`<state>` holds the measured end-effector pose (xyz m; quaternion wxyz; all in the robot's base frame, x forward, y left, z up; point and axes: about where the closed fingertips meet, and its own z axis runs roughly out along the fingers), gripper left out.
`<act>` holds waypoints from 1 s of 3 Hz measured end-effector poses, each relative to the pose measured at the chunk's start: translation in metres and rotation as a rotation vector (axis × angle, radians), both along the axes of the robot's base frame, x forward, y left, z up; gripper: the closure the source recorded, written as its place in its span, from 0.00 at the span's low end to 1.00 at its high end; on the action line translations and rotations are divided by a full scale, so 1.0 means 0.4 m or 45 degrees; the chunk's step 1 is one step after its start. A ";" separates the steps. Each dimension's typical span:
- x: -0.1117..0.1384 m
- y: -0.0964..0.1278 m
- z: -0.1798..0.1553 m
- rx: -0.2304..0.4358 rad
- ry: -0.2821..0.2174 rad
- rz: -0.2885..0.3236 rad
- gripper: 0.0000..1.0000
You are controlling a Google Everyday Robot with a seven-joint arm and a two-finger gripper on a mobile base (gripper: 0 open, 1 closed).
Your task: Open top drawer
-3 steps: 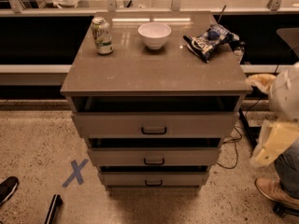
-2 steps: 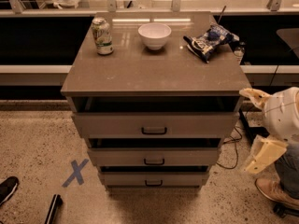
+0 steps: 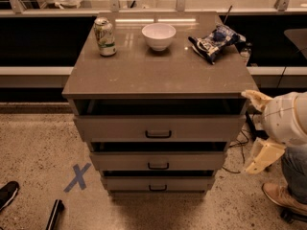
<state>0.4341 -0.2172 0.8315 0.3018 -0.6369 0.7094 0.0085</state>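
Note:
The top drawer (image 3: 158,127) is the widest of three grey-beige fronts in the cabinet, with a small black loop handle (image 3: 158,134) at its centre. It stands pulled out a little, with a dark gap showing under the countertop. My gripper (image 3: 249,131) is off the cabinet's right side, level with the top drawer front. It is open and empty, with one beige finger (image 3: 254,97) up by the countertop corner and the other (image 3: 261,156) lower. It does not touch the handle.
The middle drawer (image 3: 158,161) and bottom drawer (image 3: 158,183) sit below. On the countertop (image 3: 158,71) are a can (image 3: 105,36), a white bowl (image 3: 159,35) and a chip bag (image 3: 214,41). A blue X (image 3: 76,177) marks the floor at the left. A person's shoe (image 3: 280,198) is at the right.
My gripper has moved left, closer to the cabinet's right edge. The top drawer has not visibly moved.

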 end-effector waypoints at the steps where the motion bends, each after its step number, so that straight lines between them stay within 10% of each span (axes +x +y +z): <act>1: 0.007 0.002 -0.116 0.056 0.012 0.020 0.00; 3: 0.029 -0.019 -0.273 0.189 -0.064 0.113 0.00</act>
